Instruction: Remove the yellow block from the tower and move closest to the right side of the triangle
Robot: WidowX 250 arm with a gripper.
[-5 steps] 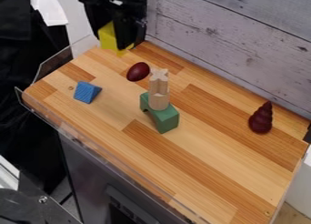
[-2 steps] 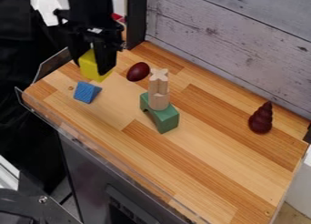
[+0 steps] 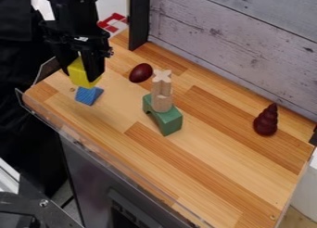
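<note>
Holding: gripper point(image 3: 80, 76) is pinching yellow block point(image 3: 79, 73).
Tower point(image 3: 162, 101): is standing apart, removal done.
Blue triangle point(image 3: 89, 96): is awaiting placement rightward.

Single view from above, slanting down across the wooden counter point(image 3: 210, 153), facing a plank wall point(image 3: 241, 46)

Blue triangle point(image 3: 90, 96) partly behind yellow block point(image 3: 82, 74); arm point(image 3: 72, 8) cropped at top.

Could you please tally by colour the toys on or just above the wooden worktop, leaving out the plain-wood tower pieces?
Yellow: 1 (block)
Blue: 1 (triangle)
Green: 1 (arch)
Dark red: 2 (egg shape, ridged cone)
Total: 5
</note>
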